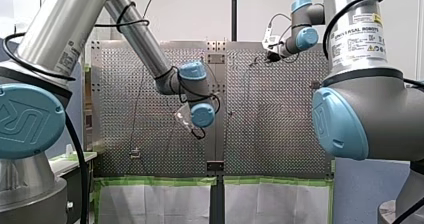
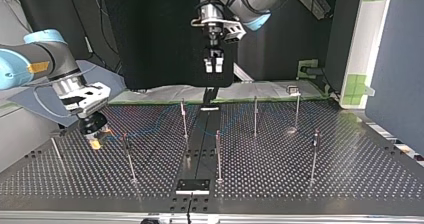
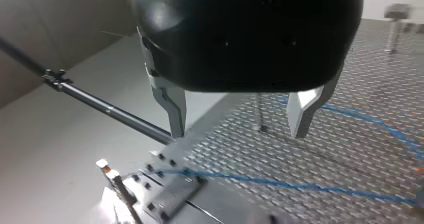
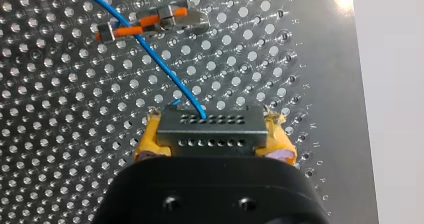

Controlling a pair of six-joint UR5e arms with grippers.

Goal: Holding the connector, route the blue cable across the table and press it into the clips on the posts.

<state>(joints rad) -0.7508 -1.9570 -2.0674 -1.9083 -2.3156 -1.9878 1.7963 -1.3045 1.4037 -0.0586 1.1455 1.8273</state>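
Note:
My right gripper [image 4: 212, 136] has yellow pads and is shut on a grey connector [image 4: 211, 125] with rows of small holes. The blue cable [image 4: 150, 54] runs out of the connector, past a clip with orange levers [image 4: 150, 21] just ahead. In the top view my right gripper [image 2: 96, 136] is low over the perforated table [image 2: 350, 174] at the left. From there the blue cable [image 2: 155, 121] trails toward the middle posts [image 2: 184, 119]. My left gripper [image 3: 239, 129] hangs open above the table, its metal fingers [image 3: 175, 109] apart. The blue cable [image 3: 280, 185] lies below it.
Several thin posts stand about the table, among them some at the top view's right [image 2: 314, 154] and one in front of my right gripper [image 2: 129, 159]. A dark rail with a plate [image 2: 192, 185] runs down the middle. A black rod [image 3: 100, 104] slants beside my left gripper.

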